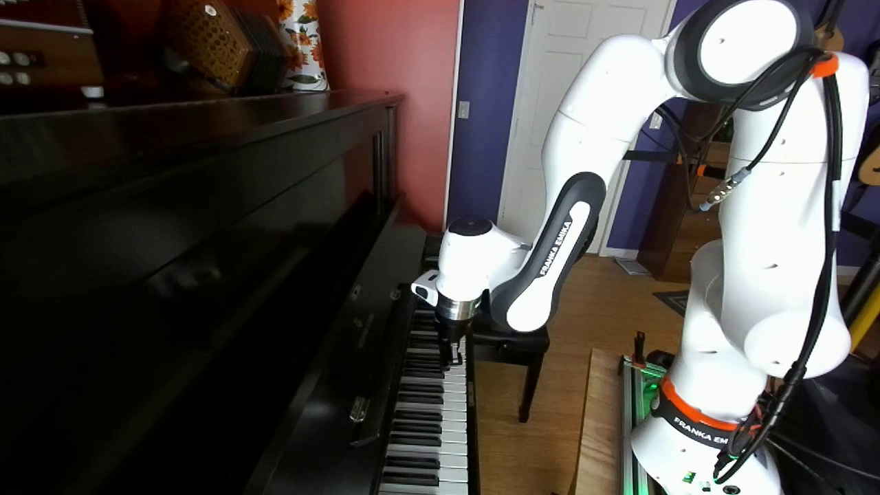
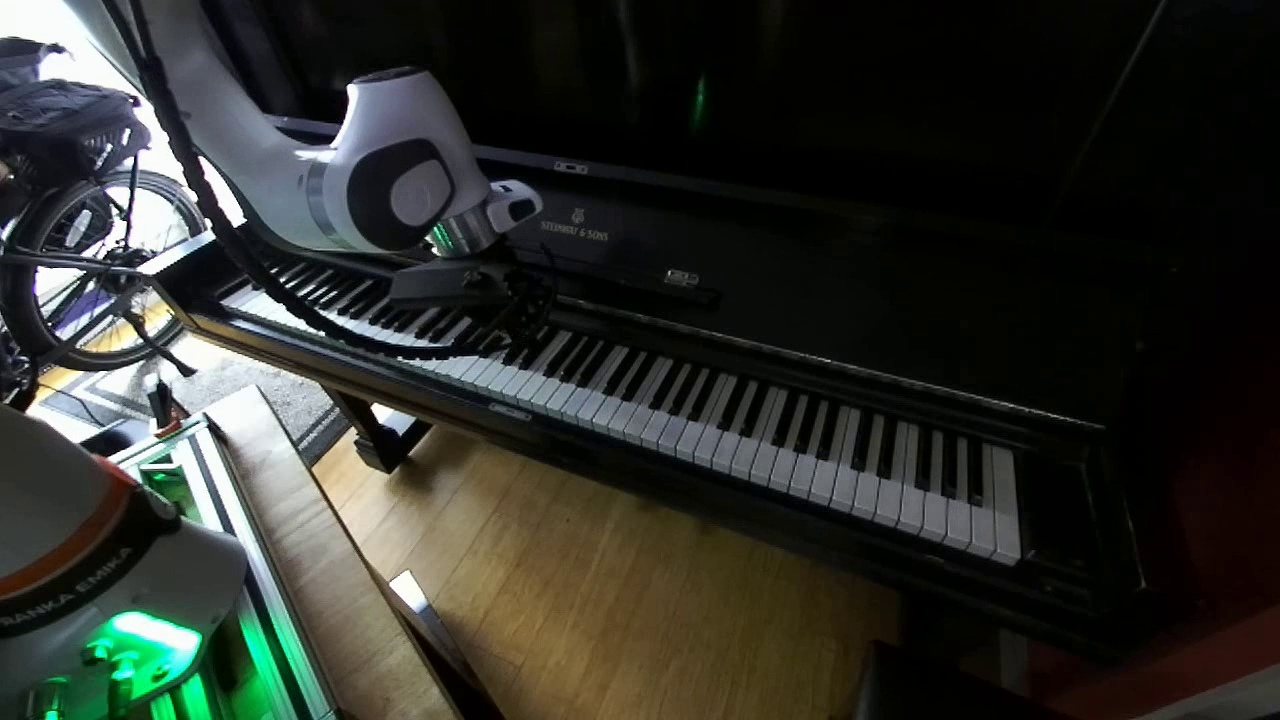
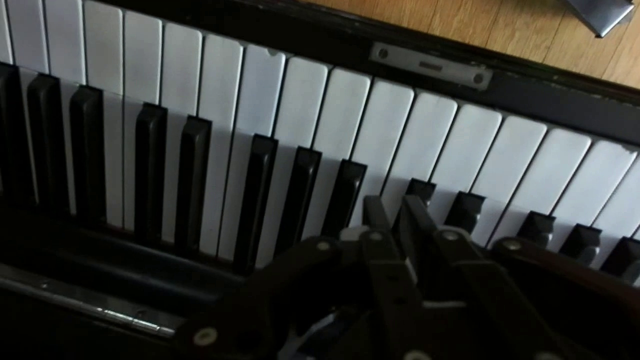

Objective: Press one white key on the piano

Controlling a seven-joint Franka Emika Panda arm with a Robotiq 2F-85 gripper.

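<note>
The glossy black upright piano (image 1: 206,227) stands along the left in an exterior view and spans the back in an exterior view (image 2: 860,270). Its white keys run in a long row in both exterior views (image 1: 454,436) (image 2: 745,455) and fill much of the wrist view (image 3: 385,115). My gripper points down at the keys, about mid-keyboard, in both exterior views (image 1: 452,359) (image 2: 520,338). In the wrist view its fingertips (image 3: 392,202) are slightly apart with nothing between them, over the zone where white and black keys meet. I cannot tell whether they touch a key.
The raised fallboard (image 2: 620,235) stands close behind the gripper. A black padded bench (image 1: 505,340) stands by the keyboard. The wooden table edge (image 1: 597,419) lies beside the robot base. A squeezebox (image 1: 220,48) sits on the piano top. A bicycle (image 2: 90,250) stands beyond the keyboard's end.
</note>
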